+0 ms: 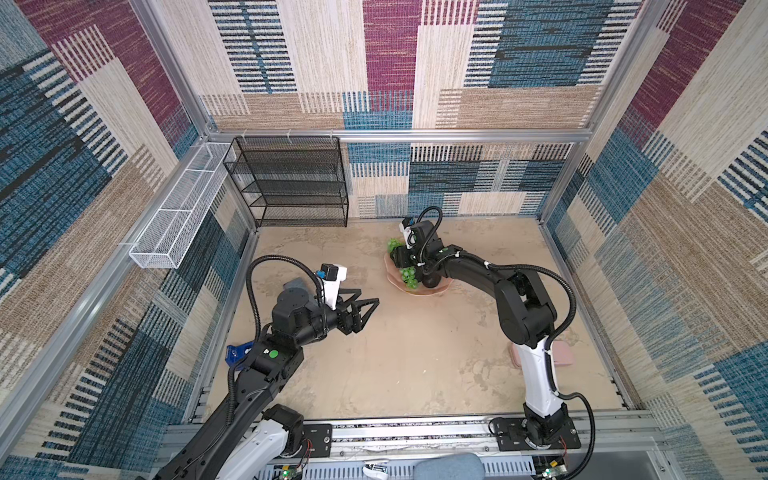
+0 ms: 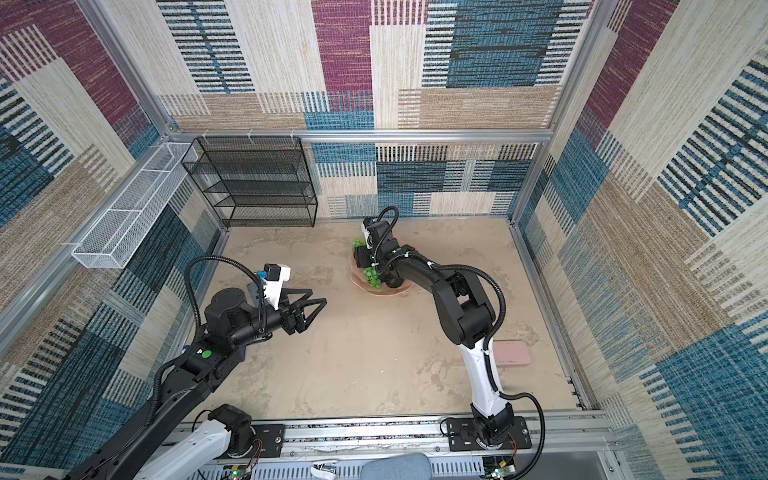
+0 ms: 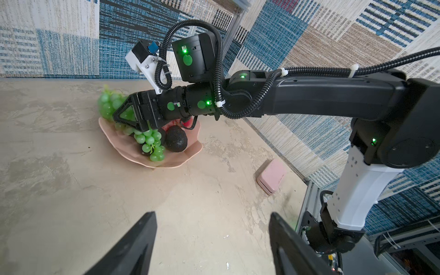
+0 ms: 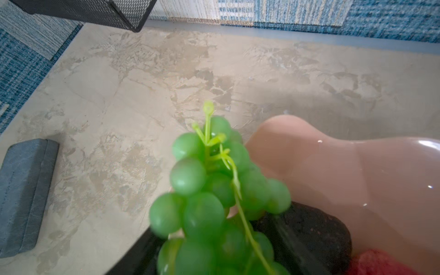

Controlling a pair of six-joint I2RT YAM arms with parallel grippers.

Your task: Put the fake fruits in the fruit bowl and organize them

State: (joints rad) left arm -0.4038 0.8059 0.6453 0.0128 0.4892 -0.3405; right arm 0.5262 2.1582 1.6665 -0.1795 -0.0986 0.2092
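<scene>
The pale-pink scalloped fruit bowl (image 1: 419, 291) (image 3: 176, 159) (image 4: 381, 178) sits at the back middle of the table. In it lie a dark bumpy avocado (image 3: 176, 141) (image 4: 309, 233) and a red fruit (image 4: 381, 264), partly hidden. My right gripper (image 1: 401, 266) (image 3: 121, 116) hovers over the bowl's left rim. Its jaws stand apart, and the bunch of green grapes (image 3: 150, 142) (image 4: 202, 190) (image 1: 409, 278) hangs blurred between them, draping into the bowl. My left gripper (image 1: 370, 313) (image 2: 316, 313) (image 3: 212, 214) is open and empty above bare table, well left of the bowl.
A flat pink case (image 1: 563, 353) (image 3: 271, 176) lies near the right arm's base. A grey case (image 4: 21, 195) (image 1: 295, 284) and a blue tape dispenser (image 1: 237, 353) lie by the left arm. A black mesh shelf (image 1: 291, 183) and a white wire basket (image 1: 178, 216) stand at the back left.
</scene>
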